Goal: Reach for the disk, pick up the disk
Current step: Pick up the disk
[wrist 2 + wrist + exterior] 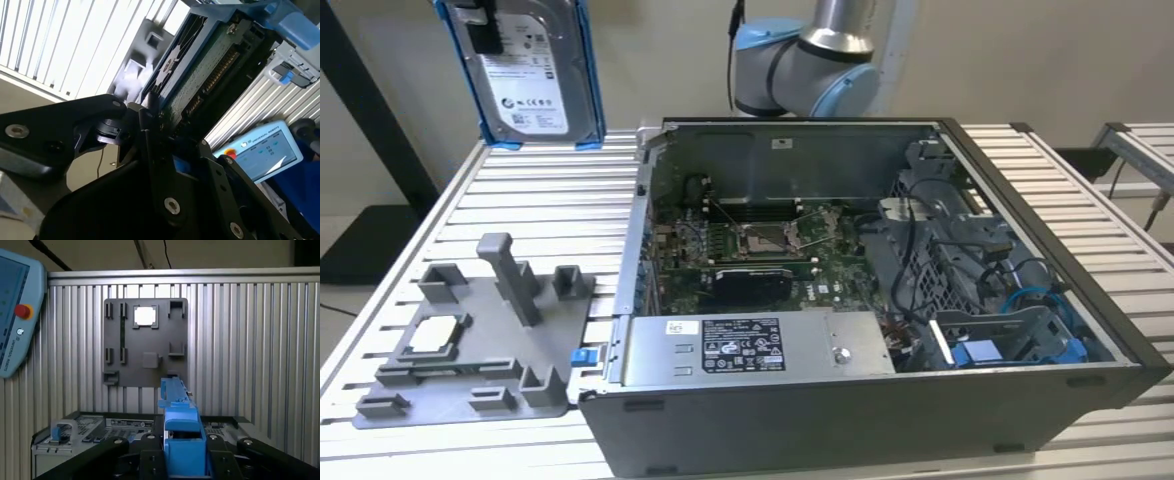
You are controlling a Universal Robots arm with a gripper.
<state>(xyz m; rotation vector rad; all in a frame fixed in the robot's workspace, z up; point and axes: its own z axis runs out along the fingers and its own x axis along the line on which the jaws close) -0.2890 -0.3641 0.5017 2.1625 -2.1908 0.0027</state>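
We see the jaws closed on the disk (531, 75), high over the table (520, 200) at eleven o'clock in the exterior view, so lifting looks done.

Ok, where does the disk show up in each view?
Exterior view: the disk, label side showing, high at the exterior view's left.
First wrist view: its blue frame edge-on, clamped in the gripper, pointing toward the grey fixture plate.
Second wrist view: its circuit-board side, close up.
Shared landmark: the grey fixture plate, in all three.
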